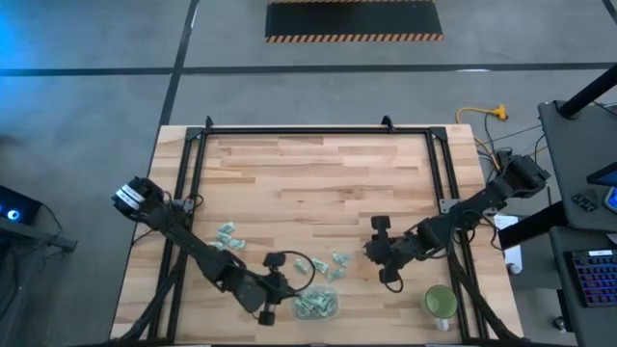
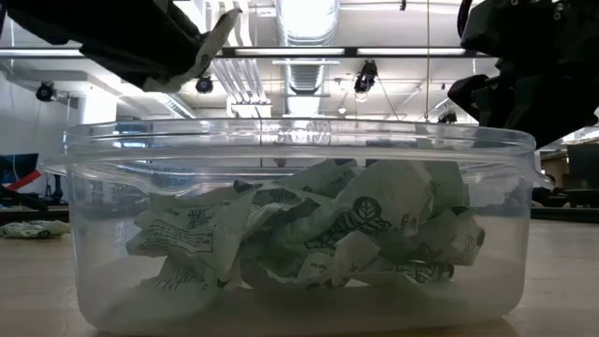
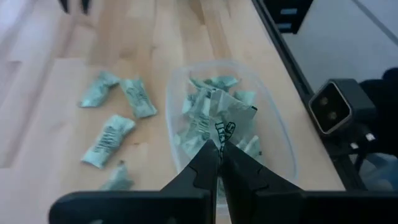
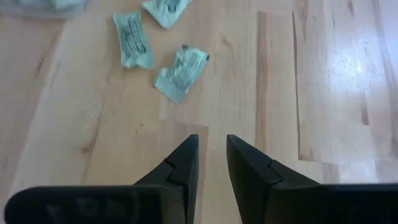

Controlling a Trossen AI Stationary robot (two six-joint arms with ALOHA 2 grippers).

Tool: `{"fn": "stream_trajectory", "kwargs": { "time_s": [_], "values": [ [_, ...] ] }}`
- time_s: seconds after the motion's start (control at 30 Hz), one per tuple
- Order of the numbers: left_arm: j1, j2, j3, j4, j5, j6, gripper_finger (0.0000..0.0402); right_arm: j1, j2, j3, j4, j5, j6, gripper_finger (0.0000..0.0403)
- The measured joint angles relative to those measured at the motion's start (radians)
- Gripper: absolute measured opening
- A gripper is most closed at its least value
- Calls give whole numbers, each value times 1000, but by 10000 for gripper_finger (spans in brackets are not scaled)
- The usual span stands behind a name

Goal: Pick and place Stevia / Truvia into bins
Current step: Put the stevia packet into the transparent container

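Holding crumpled sachets [image 2: 309, 234]: clear tub [image 2: 94, 281]

Both arms reach in low over the desk front
Left claw [image 3: 219, 155] pinched shut, pointing down; right claw [image 4: 212, 152] empty, fingers [image 4: 185, 163] narrowly parted, arm bent at elbow

Bare wood [image 1: 318, 183] behind — green cup [image 1: 441, 302] right

crumpled sachets [image 2: 309, 234] in clear bin [image 2: 299, 140]
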Motion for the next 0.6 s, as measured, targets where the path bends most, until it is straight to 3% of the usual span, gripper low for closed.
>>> {"fn": "stream_trajectory", "kwargs": {
  "time_s": [0.17,0.47,0.6],
  "values": [
    [11,58,0,48,29,7,13,-4,0,0,56,0,-1,77],
    [16,81,6,64,30,26,118,-4,5,-6,83,0,0,108],
    [17,35,9,0,27,23,150,-8,12,-43,187,-7,-3,118]
  ]
}}
